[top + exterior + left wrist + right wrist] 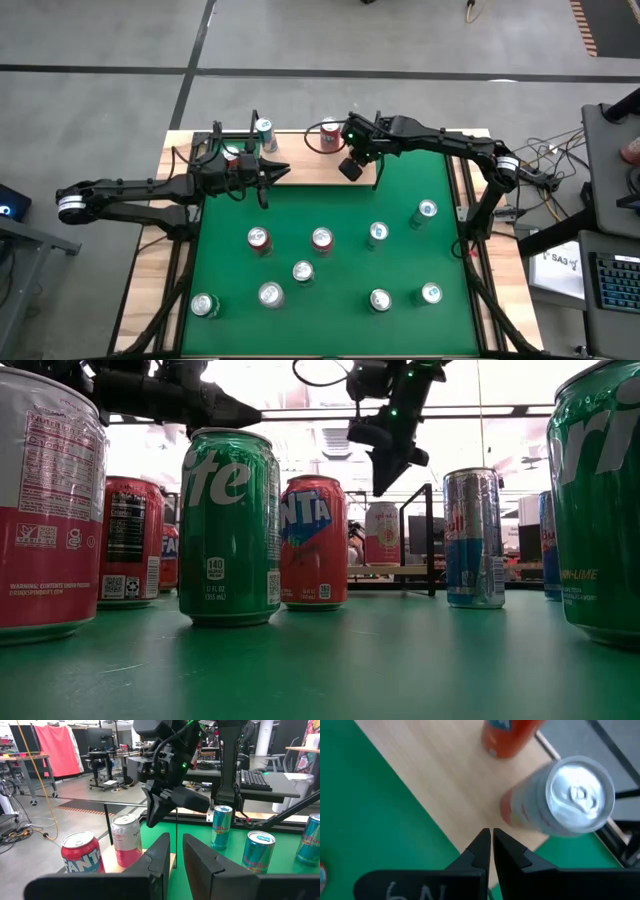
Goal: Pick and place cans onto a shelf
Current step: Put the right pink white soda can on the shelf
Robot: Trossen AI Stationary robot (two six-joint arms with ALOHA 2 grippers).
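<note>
The shelf is lying along the far edge of the table, near its middle; two cans are standing on it, one at its far left, one toward its right end; another is standing on the table just left of it. Nine cans are standing scattered across the table's middle and near edge; the left gripper is hanging over the shelf's front edge and the right gripper over its right end.

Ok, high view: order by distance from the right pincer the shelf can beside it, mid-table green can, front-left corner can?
From the right pincer:
1. Shelf can, beside it.
2. Green can, mid-table.
3. Corner can, front-left.
</note>
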